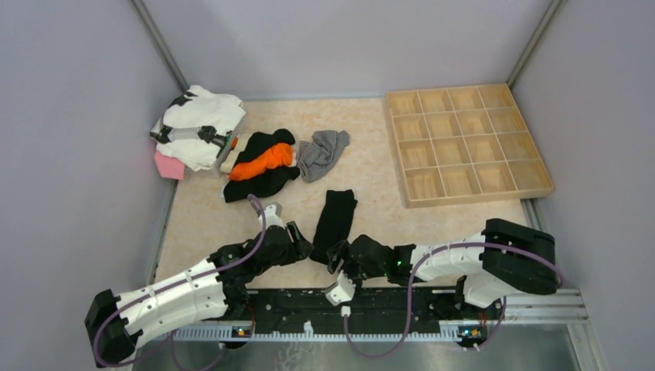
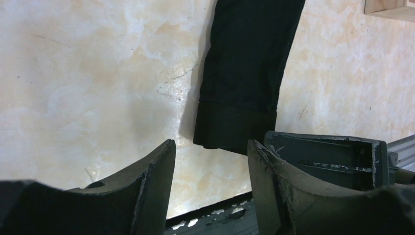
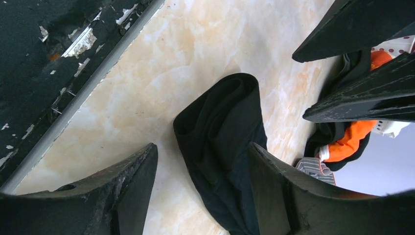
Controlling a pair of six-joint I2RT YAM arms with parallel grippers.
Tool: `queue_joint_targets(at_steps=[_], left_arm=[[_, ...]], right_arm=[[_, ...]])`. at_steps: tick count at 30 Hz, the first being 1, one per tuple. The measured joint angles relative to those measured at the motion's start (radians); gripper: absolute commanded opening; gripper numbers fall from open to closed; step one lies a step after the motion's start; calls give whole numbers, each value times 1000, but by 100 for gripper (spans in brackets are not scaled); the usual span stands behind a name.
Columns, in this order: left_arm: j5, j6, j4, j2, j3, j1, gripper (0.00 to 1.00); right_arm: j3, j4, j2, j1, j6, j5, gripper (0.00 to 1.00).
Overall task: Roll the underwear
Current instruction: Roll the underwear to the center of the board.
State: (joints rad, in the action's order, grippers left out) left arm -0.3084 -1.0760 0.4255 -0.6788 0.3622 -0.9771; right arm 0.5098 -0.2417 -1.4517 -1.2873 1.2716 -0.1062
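Note:
The black underwear (image 1: 334, 219) lies folded into a long narrow strip on the table, running away from the arms. Its near end (image 2: 235, 131) lies just beyond my left gripper (image 2: 210, 147), which is open and holds nothing. My right gripper (image 3: 201, 149) is also open, low over the same strip (image 3: 220, 142), with cloth lying between and past its jaws but not pinched. In the top view the left gripper (image 1: 303, 241) and right gripper (image 1: 337, 259) flank the strip's near end. The grey striped underwear (image 1: 323, 151) lies crumpled farther back.
A pile of black and orange clothes (image 1: 263, 164) sits behind the left gripper, with a white garment (image 1: 197, 122) and a pink item (image 1: 168, 165) in the back left corner. A wooden compartment tray (image 1: 467, 143) stands at the back right. The black rail (image 1: 371, 305) borders the near edge.

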Motion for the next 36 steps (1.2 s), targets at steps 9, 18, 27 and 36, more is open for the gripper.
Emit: queue_joint_targets(at_steps=[9,18,27,36], left_arm=[[0,-9,4,1,-14,0,62],[0,-19,5,2,-23,0,63],[0,-23,5,2,-23,0,63],[0,-22,4,-9,-23,0,63]], right_arm=[[-19,-88,-45,0,0,32,54],[-78,-230,-61,-13,-20,81,53],[-78,-282,-96,-18,-29,82,39],[-135,-362,-108,-22,-78,83,14]])
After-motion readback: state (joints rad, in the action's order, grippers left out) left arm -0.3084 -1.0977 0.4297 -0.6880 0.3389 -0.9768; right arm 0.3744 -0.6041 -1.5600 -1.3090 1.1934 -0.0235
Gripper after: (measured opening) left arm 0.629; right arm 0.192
